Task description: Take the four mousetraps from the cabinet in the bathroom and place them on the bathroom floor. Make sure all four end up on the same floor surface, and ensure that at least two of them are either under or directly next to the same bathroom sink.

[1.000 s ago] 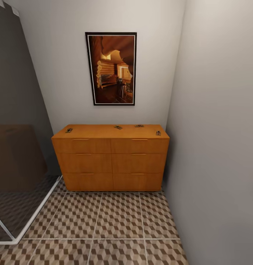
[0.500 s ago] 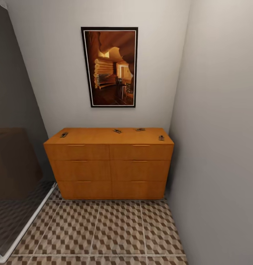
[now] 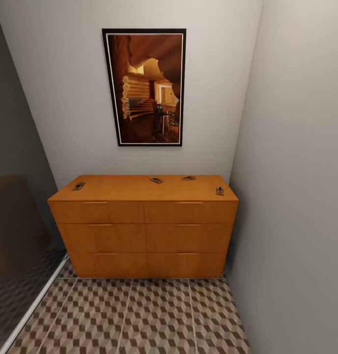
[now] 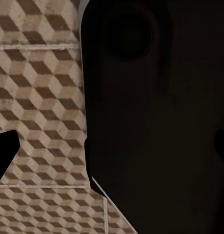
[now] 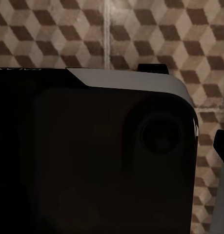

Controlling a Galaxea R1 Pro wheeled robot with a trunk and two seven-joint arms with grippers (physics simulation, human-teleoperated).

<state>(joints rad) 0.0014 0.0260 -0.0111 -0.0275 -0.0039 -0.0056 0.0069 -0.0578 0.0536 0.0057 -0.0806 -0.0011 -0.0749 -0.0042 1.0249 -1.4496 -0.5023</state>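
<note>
The orange-wood cabinet [image 3: 144, 226] stands against the far wall in the head view. Several mousetraps lie on its top: one near the left end [image 3: 78, 186], one at the middle [image 3: 156, 180], one behind it to the right [image 3: 188, 178], and one by the right edge [image 3: 219, 191]. The cube-patterned bathroom floor [image 3: 139, 314] runs up to the cabinet. My left gripper [image 4: 112, 151] hangs open over the tiles, its dark fingertips [image 4: 4, 151] wide apart and holding nothing. My right gripper [image 5: 112, 156] also looks open, with one fingertip [image 5: 221, 146] visible. The sink is out of view.
A grey wall [image 3: 296, 196] closes the right side. A dark glass panel with a white floor rail [image 3: 31, 309] runs along the left. A framed picture [image 3: 145, 87] hangs above the cabinet. My own dark body [image 4: 155, 122] [image 5: 92, 156] blocks much of both wrist views.
The head camera has come closer to the cabinet, which now looks larger and lower in the picture. The mousetraps have not moved on its top.
</note>
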